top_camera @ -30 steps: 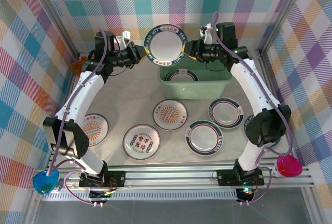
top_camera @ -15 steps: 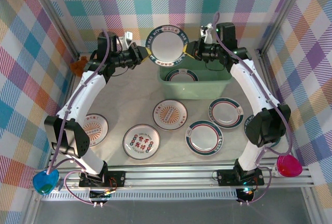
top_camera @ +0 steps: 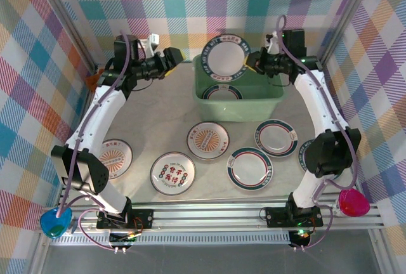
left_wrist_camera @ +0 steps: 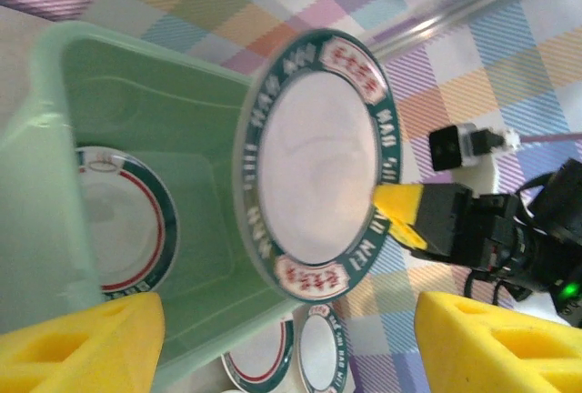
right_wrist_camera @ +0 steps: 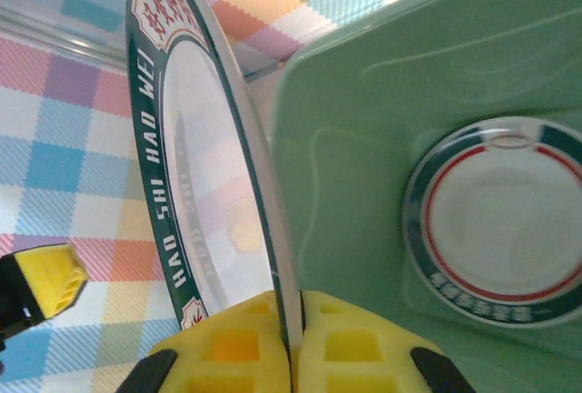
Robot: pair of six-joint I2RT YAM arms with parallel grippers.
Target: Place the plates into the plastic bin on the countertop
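Top external has the right gripper pinching the green-rimmed plate upright over the far side of the plastic bin, left gripper hanging open off to its left.

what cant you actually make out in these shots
- Top view: the orange-patterned plate at far left is partly covered by the left arm.
- Left wrist view: the banded plate in the plastic bin has its lower edge behind a yellow finger.
- Right wrist view: the held plate has its bottom rim hidden between the fingers.
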